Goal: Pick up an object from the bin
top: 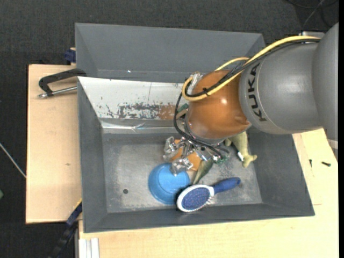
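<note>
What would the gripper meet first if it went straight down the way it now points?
Probably the rim of the round blue plastic bowl, which lies just below the gripper in this view; the depth between them is unclear.

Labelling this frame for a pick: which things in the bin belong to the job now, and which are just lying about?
In the job: gripper, low in the grey metal bin; round blue plastic bowl at its tip.
Lying about: oval blue brush with white rim and blue handle; pale green toy figure toward the right wall.
</note>
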{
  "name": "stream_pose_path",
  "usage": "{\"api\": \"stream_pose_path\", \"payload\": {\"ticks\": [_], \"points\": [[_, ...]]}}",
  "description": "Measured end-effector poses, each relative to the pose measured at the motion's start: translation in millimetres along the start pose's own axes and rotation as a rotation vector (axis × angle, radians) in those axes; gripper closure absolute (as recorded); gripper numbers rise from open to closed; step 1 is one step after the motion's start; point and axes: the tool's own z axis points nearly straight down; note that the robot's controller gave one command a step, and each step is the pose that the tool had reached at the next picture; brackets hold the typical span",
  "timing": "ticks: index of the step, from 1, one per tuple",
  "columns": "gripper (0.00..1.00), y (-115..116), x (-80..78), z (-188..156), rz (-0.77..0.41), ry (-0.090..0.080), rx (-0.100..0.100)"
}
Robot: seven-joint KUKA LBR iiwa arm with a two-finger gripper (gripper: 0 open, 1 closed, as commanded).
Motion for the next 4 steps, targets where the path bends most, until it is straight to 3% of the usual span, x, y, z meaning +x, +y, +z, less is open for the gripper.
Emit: {"api": "stream_pose_path", "payload": {"ticks": [2, 3, 4], "points": [[1.0, 0.0, 0.2, -0.2, 0.0, 0.0, 0.0], [1.0, -4.3, -8.3, -150.8, -0.017, 0.047, -0.012], [0.0, -3.5, -6.4, -146.1, -0.017, 0.056, -0.016]]}}
